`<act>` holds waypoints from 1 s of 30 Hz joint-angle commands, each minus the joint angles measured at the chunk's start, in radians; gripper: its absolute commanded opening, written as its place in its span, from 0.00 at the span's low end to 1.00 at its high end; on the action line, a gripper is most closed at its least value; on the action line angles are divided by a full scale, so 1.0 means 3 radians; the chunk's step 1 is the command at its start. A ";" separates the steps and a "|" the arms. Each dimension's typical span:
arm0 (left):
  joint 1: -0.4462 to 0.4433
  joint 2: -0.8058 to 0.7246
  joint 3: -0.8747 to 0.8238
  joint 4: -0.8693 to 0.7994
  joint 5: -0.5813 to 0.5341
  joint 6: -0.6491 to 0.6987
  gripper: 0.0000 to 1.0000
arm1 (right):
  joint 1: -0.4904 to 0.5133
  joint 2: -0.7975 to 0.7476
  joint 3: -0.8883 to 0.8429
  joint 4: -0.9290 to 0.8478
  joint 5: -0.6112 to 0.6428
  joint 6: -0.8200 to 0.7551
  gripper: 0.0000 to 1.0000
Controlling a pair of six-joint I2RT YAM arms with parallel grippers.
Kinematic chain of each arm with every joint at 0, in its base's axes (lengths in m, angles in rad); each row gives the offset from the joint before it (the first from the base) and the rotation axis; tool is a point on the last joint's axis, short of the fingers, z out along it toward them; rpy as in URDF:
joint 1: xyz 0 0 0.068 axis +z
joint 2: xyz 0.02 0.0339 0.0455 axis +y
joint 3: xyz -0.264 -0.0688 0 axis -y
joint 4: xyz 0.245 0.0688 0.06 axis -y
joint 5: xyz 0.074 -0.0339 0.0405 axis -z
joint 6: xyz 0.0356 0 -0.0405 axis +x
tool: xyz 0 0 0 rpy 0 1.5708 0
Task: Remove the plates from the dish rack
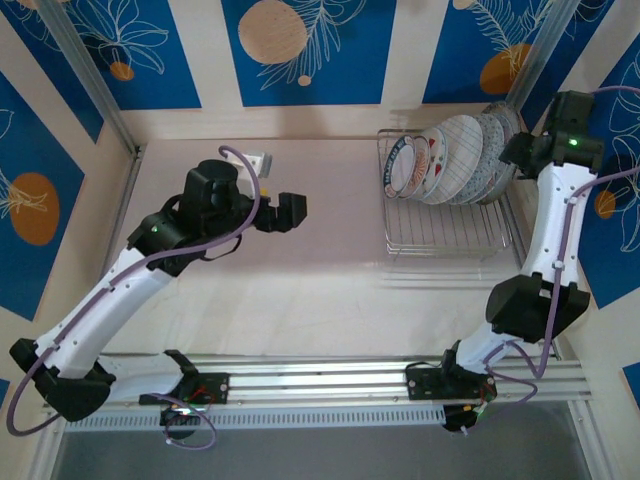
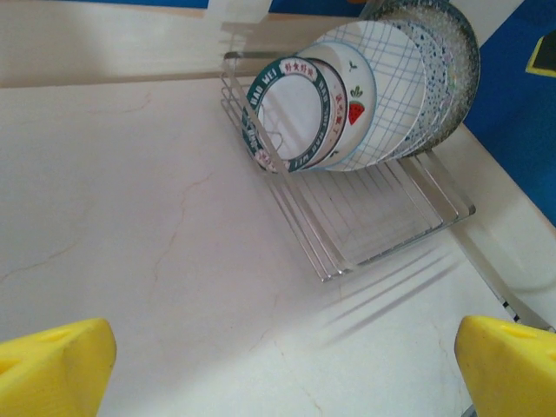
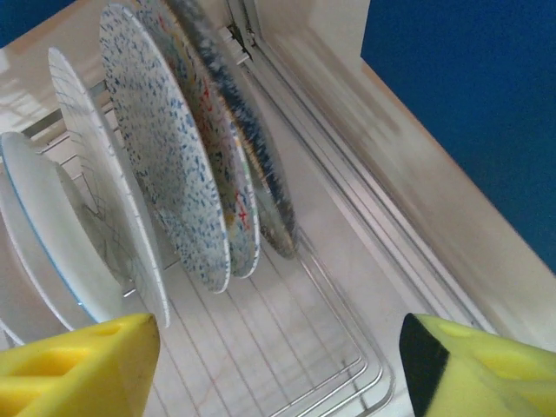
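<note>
Left arm and right arm are skinned in white link shells, with black joint housings. A lilac cable is looped along each. A green LED is lit on each. Left fingers and right fingers are moulded in yellow. Black bases are bolted to an aluminium rail.

Robot lab cell staged as kitchen corner: arms bolted to aluminium rail at desk edge, blue leaf-print panels walling desk, wire rack of plates on bare white top.
</note>
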 commanded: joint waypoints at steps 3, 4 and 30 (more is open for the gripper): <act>-0.0032 -0.0113 -0.0064 0.0066 0.0140 0.0189 1.00 | -0.0142 0.0029 -0.0180 0.0245 -0.0481 -0.0170 0.71; -0.0027 -0.0122 -0.0059 0.0047 0.0146 0.0225 1.00 | -0.0149 0.0072 -0.0178 0.0261 -0.0486 -0.0189 0.71; 0.0014 -0.0265 -0.0165 -0.0029 0.0127 0.0307 1.00 | -0.0168 0.0896 0.0377 0.0585 -0.0506 -0.0260 0.41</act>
